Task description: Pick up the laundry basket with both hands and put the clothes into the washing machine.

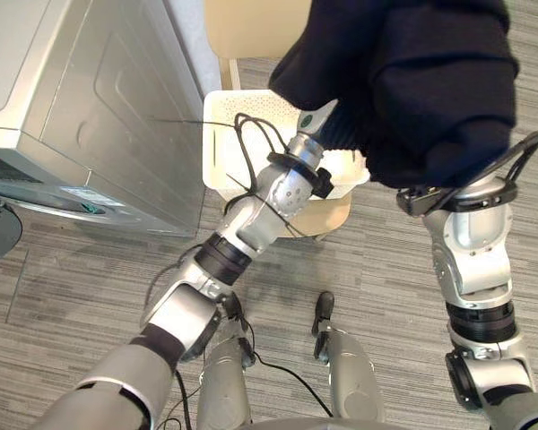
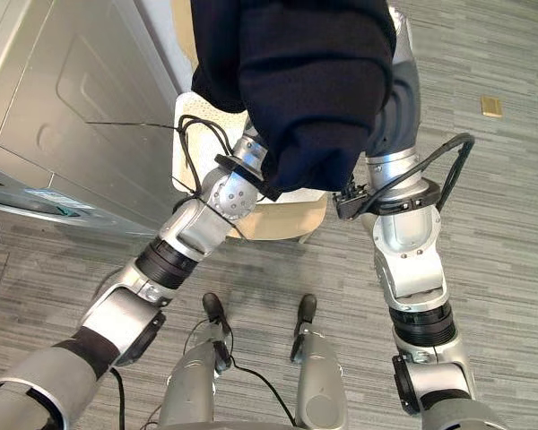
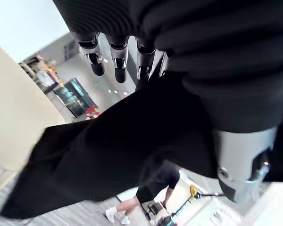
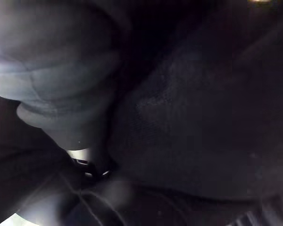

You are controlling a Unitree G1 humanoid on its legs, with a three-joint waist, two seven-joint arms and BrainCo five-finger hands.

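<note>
Hanging over left hand point(image 3: 119, 61) and right hand point(image 4: 52, 66), dark garment point(image 1: 430, 81)

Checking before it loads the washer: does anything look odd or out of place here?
Yes. The dark garment hangs draped over both raised arms and swallows the right hand. The white basket sits on the beige chair beside the washing machine, not carried, though the task calls for lifting it.
</note>
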